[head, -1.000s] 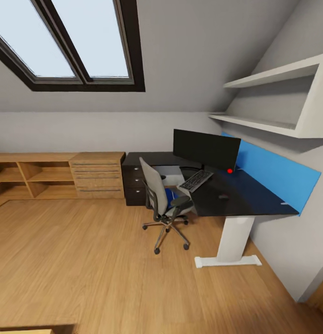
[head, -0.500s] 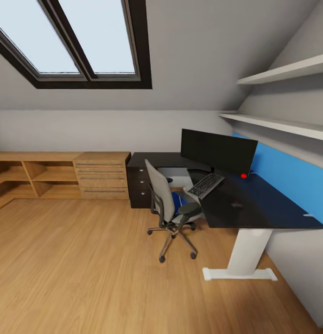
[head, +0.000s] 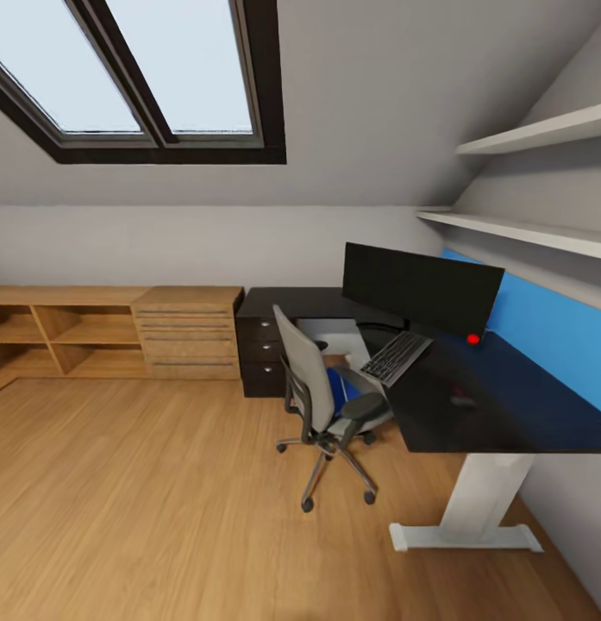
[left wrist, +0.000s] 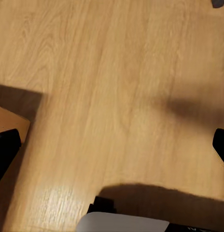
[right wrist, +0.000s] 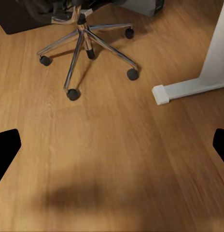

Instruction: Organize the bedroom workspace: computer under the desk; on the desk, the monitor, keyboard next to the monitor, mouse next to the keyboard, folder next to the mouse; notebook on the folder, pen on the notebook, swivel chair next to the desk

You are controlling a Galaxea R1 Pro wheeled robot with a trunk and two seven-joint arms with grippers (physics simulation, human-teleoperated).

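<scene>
Desk [head: 498,405]: one, L-shaped, black top, standing in the corner under the sloped ceiling, with one white pedestal leg [head: 477,504] and a black drawer block [head: 261,349] at its far end.

Monitor [head: 421,289]: one, upright along the desk's back edge, red dot at its lower corner. Keyboard [head: 397,356]: one, lying just in front of the monitor, reaching to the desk's inner front edge. Mouse [head: 461,401]: one small dark oval on the black top, apart from the keyboard, toward the desk's near end; faint against the surface.

Swivel chair [head: 322,392]: one, on the wood floor [head: 162,500] in the desk's inner corner, back turned toward the room. Folder [head: 338,385]: one bright blue patch on the chair seat, partly hidden by the backrest. Right wrist view: the chair's chrome star base [right wrist: 83,41], four casters counted, and the foot of the pedestal leg [right wrist: 189,87].

Low wooden shelf unit [head: 102,332]: one, along the far wall. Wall shelves [head: 524,185]: two. Skylight [head: 145,78]: one, two panes.

Right gripper [right wrist: 112,145]: two dark fingertips at opposite frame edges, spread wide, nothing between them, floor below. Left gripper [left wrist: 112,145]: likewise spread wide and empty over bare floor.
</scene>
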